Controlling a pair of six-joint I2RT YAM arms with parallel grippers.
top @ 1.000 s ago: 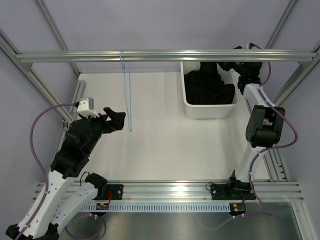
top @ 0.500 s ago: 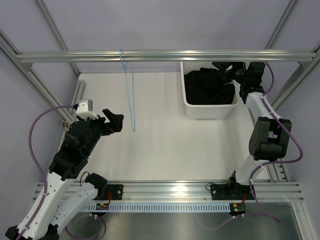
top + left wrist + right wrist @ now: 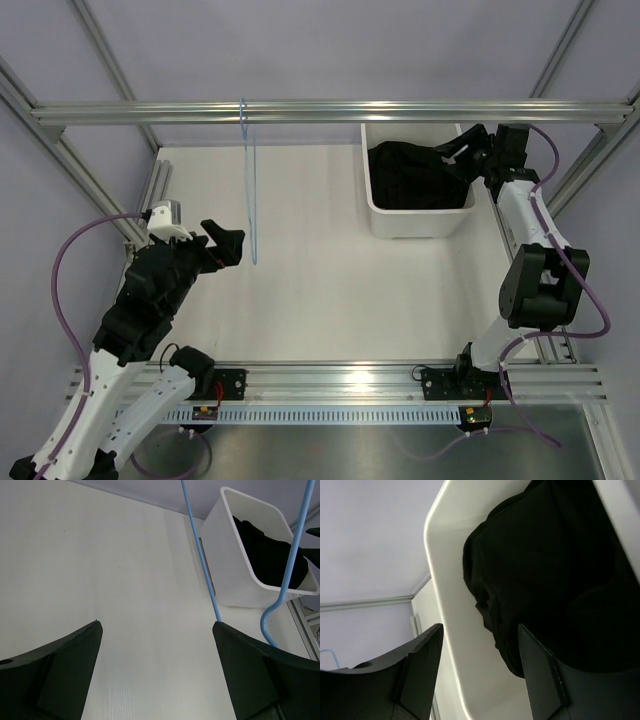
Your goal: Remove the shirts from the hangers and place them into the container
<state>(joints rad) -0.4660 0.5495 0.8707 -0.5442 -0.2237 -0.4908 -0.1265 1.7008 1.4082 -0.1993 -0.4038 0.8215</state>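
Observation:
The black shirt (image 3: 415, 175) lies crumpled inside the white container (image 3: 420, 222) at the back right. My right gripper (image 3: 456, 150) hovers by the container's right rim, open and holding nothing. In the right wrist view its open fingers (image 3: 425, 655) frame the shirt (image 3: 555, 570) and the container's wall (image 3: 450, 610). The bare light-blue hanger (image 3: 251, 200) hangs by its hook from the overhead rail (image 3: 320, 110). My left gripper (image 3: 228, 245) is wide open just left of the hanger's lower end, apart from it. The left wrist view shows the hanger (image 3: 200, 555) in front of the container (image 3: 225, 560).
Aluminium frame posts run along both sides of the white table (image 3: 330, 300). The overhead rail crosses above the container's back edge. A second rail (image 3: 340, 380) with both arm bases runs along the near edge.
My right gripper has opened, let go of the shirt and moved down and toward the front. The shirt has settled lower in the container. The hanger sways slightly.

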